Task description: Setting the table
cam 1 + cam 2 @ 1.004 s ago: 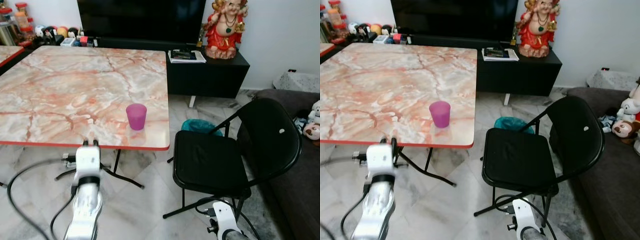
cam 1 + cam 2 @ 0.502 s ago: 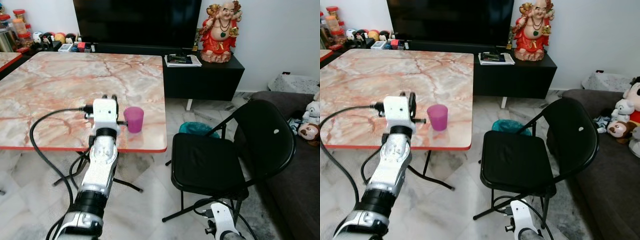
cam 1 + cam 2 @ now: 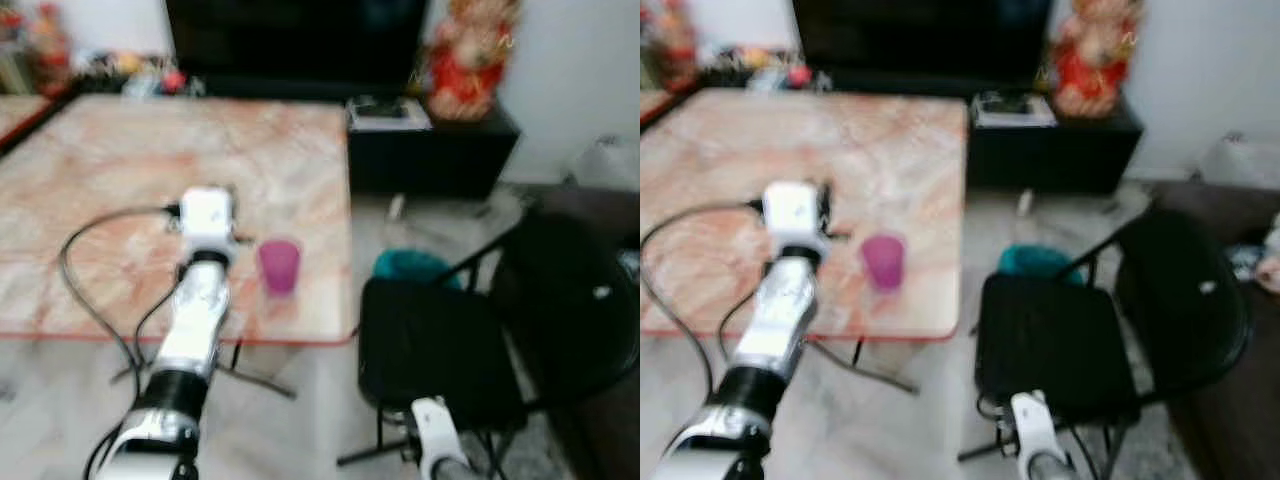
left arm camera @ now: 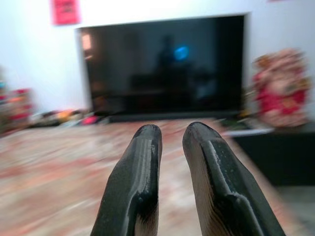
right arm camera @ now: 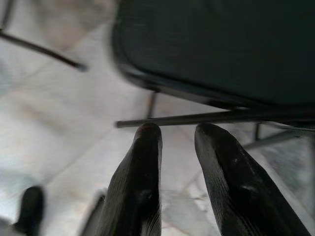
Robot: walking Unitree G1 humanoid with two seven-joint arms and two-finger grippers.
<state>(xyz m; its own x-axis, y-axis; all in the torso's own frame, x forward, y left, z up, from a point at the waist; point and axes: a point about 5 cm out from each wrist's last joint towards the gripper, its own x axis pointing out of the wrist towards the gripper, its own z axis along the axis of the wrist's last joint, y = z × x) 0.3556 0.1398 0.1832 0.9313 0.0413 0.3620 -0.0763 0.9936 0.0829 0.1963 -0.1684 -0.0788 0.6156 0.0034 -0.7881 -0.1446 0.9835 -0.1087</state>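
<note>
Head views are blurring, so fine detail is lost. I am seeing the left arm reaching up from the lower left of the frame over the marble table (image 3: 120, 150), with the left gripper (image 4: 171, 135) ahead of the white wrist block near the middle left. In the left wrist view its two black fingers (image 4: 135, 182) are standing close together with a narrow gap between the tips and nothing between them, pointing toward the dark television (image 4: 162, 69) and a red figurine (image 4: 280, 88) at the far side of the room. The purple cup (image 3: 279, 266) is standing upright on the table near its front right corner, just beside the left wrist on its right, apart from it as far as I can tell. The right gripper (image 5: 177, 132) is hanging low at the bottom centre-right of the head views, in front of the black folding chair (image 3: 480, 340); its fingers are slightly apart and holding nothing, above pale floor tiles and the chair's seat and leg bars. A teal object (image 3: 410, 265) is sitting on the floor between table and chair.
</note>
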